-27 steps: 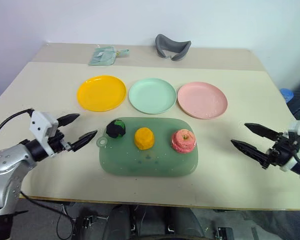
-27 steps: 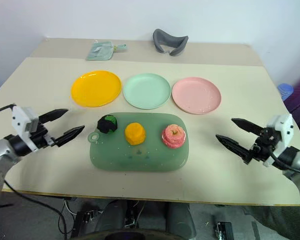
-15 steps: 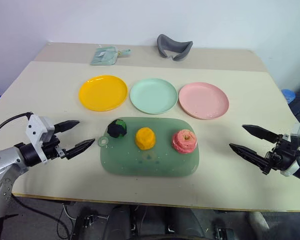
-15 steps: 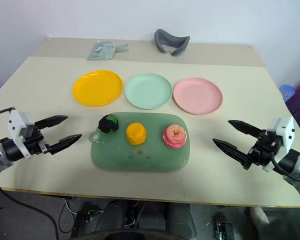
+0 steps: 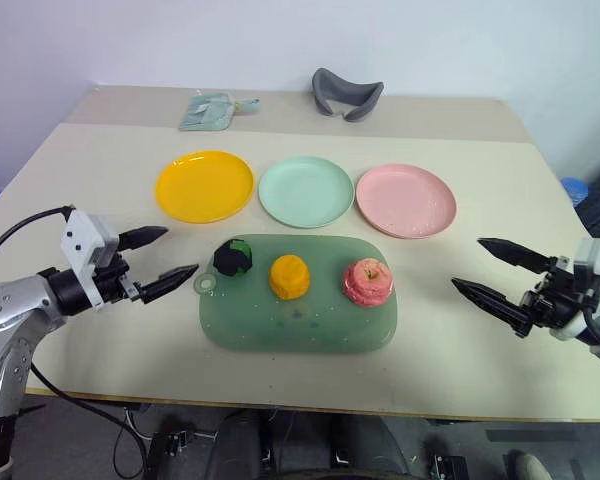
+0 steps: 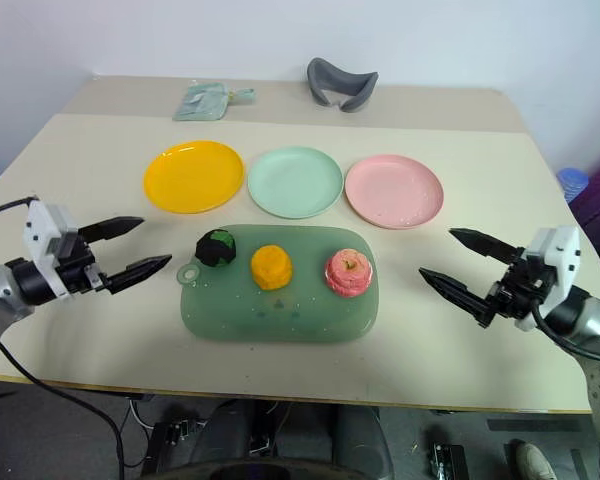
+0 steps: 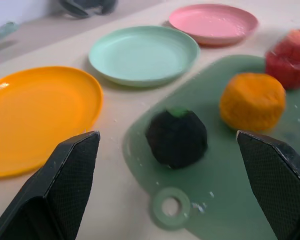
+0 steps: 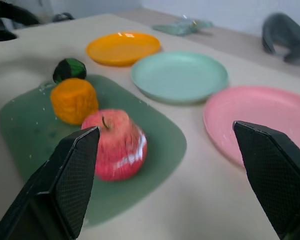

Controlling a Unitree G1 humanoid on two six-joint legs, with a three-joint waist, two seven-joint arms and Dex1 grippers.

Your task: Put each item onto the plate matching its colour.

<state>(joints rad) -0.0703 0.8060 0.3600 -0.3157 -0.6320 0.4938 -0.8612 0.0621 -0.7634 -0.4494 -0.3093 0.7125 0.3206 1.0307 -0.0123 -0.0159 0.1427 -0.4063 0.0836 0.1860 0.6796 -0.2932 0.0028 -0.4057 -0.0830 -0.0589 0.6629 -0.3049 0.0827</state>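
Left eye view, three plates (image 5: 307, 191) bare, three items (image 5: 289, 276) on green mat (image 5: 296, 322), left gripper (image 5: 166, 254) and right gripper (image 5: 493, 267) spread, holding nothing

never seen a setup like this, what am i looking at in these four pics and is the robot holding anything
It is a two-armed robot standing at a table. Two pictures come from cameras in its head, looking down over both arms. The other two come from a camera on each wrist, looking out between that gripper's two black fingers.

The left gripper and the right gripper both hover open at the table's sides, holding nothing.

On the table lies a green mat with three toy foods in a row: a dark green-black lump, an orange lump and a pink-red apple. Behind the mat stand three empty plates: yellow plate, mint green plate and pink plate. At the far edge lie a grey curved object and a small greenish packet.

Nothing has been sorted yet.
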